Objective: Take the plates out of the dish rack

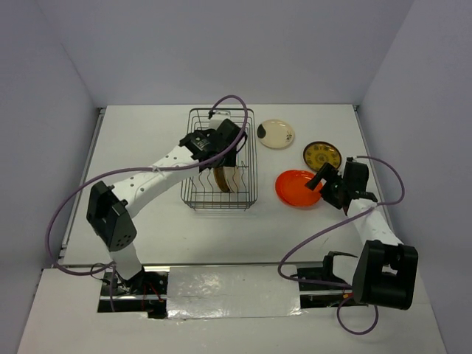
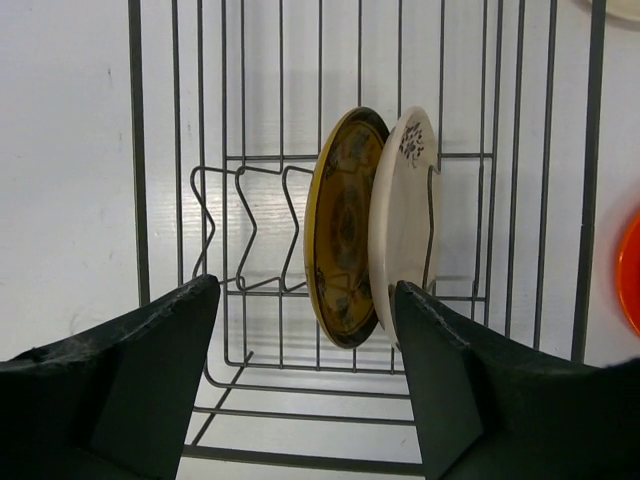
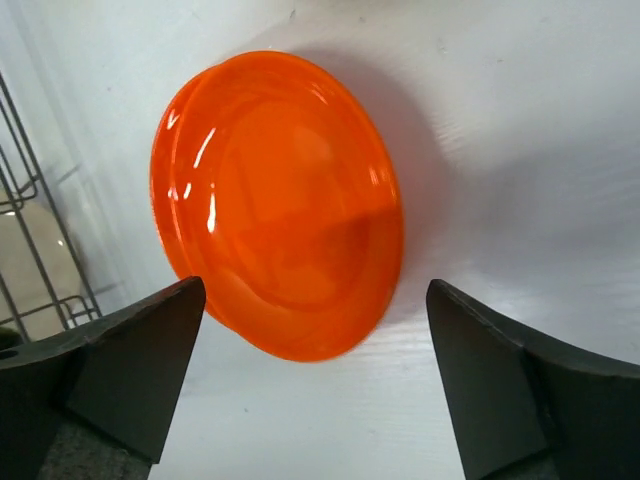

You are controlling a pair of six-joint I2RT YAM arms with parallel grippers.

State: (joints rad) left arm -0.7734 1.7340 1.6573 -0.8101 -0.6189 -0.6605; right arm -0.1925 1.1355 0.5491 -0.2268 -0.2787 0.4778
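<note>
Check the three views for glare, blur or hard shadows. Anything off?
Right wrist: white glare streaks on the orange plates, a soft shadow beside them on the table, near fingers slightly blurred. Left wrist: brown plate and cream plate sharp, no glare. Top external: even, diffuse light, no hard shadows.

The rack (image 1: 219, 207) sits mid-table (image 1: 147, 133). In it two plates (image 2: 345, 230) (image 2: 405, 220) stand on edge, side by side. Right of the rack lie a far plate (image 1: 276, 133), an outer plate (image 1: 322, 155) farther right, and two stacked near plates (image 1: 297, 189) before both.
</note>
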